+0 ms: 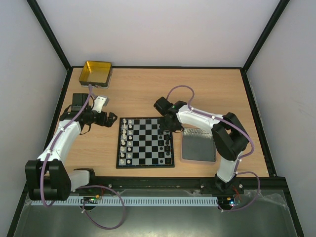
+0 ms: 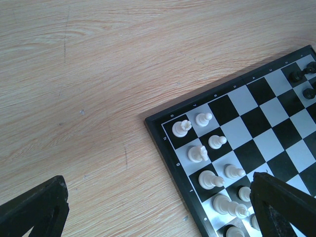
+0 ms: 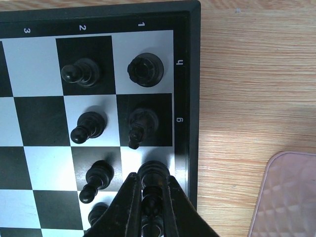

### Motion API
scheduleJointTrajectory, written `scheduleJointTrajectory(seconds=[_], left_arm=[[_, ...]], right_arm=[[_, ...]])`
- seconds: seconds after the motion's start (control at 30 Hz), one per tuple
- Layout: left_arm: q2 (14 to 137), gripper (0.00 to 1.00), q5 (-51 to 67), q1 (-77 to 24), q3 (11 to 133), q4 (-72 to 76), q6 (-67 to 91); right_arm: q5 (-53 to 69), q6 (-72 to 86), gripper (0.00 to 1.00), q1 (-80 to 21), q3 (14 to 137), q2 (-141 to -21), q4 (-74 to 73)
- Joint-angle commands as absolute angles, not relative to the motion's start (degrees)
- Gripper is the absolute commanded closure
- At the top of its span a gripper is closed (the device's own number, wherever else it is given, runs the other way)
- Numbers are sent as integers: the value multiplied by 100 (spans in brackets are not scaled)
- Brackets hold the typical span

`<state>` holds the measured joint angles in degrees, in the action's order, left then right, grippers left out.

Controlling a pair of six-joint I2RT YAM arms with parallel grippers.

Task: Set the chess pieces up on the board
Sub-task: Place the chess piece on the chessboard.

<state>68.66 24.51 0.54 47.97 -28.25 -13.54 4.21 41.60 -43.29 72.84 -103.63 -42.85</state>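
The chequered board (image 1: pixel 146 142) lies mid-table. White pieces (image 1: pixel 126 140) fill its two left columns; black pieces (image 1: pixel 168 142) stand along its right edge. My right gripper (image 3: pixel 151 197) is shut on a black piece (image 3: pixel 153 177), which stands on a white square in the board's last column beside the rim. Other black pieces (image 3: pixel 145 69) stand just beyond it. My left gripper (image 1: pixel 111 120) is open and empty, just left of the board's far-left corner; its fingers (image 2: pixel 281 205) frame mostly bare wood, the white pieces (image 2: pixel 197 154) being off toward the right finger.
A grey tray (image 1: pixel 198 144) lies right of the board, its corner in the right wrist view (image 3: pixel 291 197). A gold tin (image 1: pixel 95 73) sits at the far left. Black frame rails border the table.
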Motion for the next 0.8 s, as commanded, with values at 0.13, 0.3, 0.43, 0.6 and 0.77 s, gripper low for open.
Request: scheduleJointTrajectory(seconds=[0.13,0.3,0.43,0.6,0.77], left_arm=[[6849,0,2505,26,4869,-2943,-1389],[6854,0,2505,26,4869,-2940,-1389],[6863,1,2512,26,4870,-2944,-1391],[6862,1,2506,26,4869,-2944,-1389],[6865,1,2514,26,4874,-2944,-1396]], right_arm=[[438,4208,91,-4349,7225,-10478,-4194],[448,4214,91,-4359,7231,-10486,-4184],[448,4210,90,-4355,7233,-10486,-4186],[449,4211,87,-4368,7253,-10477,-4219],[465,4220,84,-4376,7267,-10460,-4243]])
